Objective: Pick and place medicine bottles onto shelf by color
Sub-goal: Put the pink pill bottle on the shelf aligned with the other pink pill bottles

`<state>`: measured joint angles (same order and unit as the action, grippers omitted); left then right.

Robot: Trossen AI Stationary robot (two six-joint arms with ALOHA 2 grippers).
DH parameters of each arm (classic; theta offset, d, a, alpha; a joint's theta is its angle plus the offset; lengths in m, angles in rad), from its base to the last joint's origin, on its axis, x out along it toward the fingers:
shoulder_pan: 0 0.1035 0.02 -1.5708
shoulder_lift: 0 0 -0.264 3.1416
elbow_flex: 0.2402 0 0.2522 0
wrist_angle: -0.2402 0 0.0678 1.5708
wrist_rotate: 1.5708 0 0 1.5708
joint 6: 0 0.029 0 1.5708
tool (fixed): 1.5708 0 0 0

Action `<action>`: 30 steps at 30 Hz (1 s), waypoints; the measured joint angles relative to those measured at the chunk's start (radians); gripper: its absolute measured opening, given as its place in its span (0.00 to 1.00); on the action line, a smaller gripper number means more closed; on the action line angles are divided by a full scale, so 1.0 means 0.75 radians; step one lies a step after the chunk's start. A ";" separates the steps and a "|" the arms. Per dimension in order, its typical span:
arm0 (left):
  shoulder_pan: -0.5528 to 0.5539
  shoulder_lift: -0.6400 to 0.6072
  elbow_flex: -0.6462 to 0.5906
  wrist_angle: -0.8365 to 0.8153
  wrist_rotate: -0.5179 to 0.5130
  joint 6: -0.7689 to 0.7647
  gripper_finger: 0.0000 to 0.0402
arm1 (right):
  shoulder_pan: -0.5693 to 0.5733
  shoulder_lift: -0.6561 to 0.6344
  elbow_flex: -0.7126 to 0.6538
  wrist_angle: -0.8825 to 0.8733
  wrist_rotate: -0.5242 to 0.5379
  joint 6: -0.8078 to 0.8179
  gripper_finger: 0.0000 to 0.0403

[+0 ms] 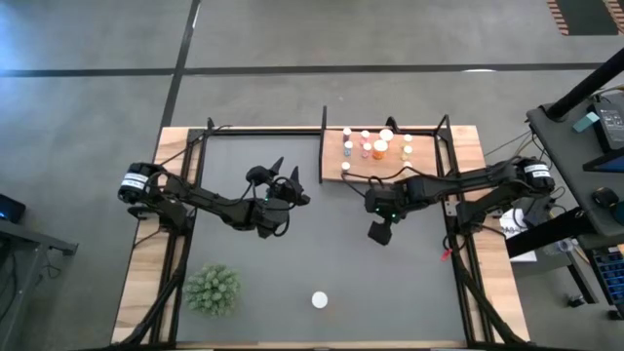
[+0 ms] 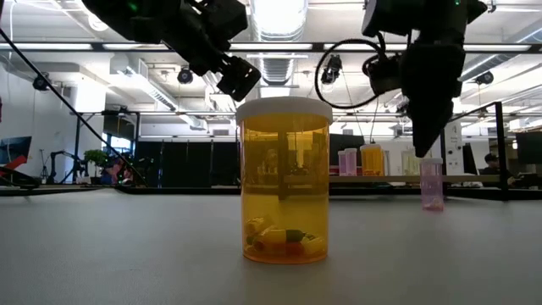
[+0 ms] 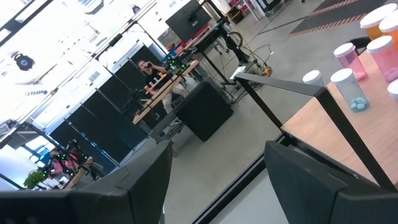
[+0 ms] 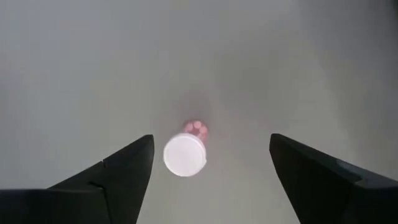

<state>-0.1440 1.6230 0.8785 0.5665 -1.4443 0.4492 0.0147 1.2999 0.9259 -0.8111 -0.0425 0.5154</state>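
Medicine bottles (image 1: 375,146) stand grouped on the shelf (image 1: 333,156) at the mat's far edge, right of middle. One pink bottle (image 4: 185,154) stands upright on the grey mat (image 1: 322,244), directly below the right gripper (image 4: 208,165), whose fingers are spread wide to either side of its white cap without touching it. That arm reaches in from the right edge, wrist bent down. An orange bottle (image 2: 284,182) stands alone near the front edge. The left gripper (image 1: 283,180) hangs raised over mid-mat, fingers parted and empty, pointing level toward the far edge, left of the shelf.
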 joint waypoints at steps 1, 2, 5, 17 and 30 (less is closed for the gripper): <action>0.000 0.000 0.000 0.000 0.000 0.000 0.60 | 0.000 0.000 -0.009 0.000 0.000 0.011 0.76; 0.000 0.000 0.000 0.001 0.000 0.000 0.60 | 0.001 0.000 -0.016 0.002 0.000 0.013 0.76; 0.000 0.000 0.001 0.000 0.000 0.000 0.60 | 0.001 0.000 -0.038 0.019 0.000 0.027 0.75; 0.000 0.000 -0.001 0.000 0.000 0.000 0.60 | 0.001 0.051 -0.125 0.093 -0.014 0.067 0.73; 0.000 0.000 -0.001 0.000 0.000 0.001 0.60 | 0.001 0.068 -0.110 0.123 -0.056 0.014 0.61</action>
<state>-0.1440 1.6230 0.8776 0.5663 -1.4445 0.4500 0.0152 1.3506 0.8430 -0.7185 -0.0844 0.5261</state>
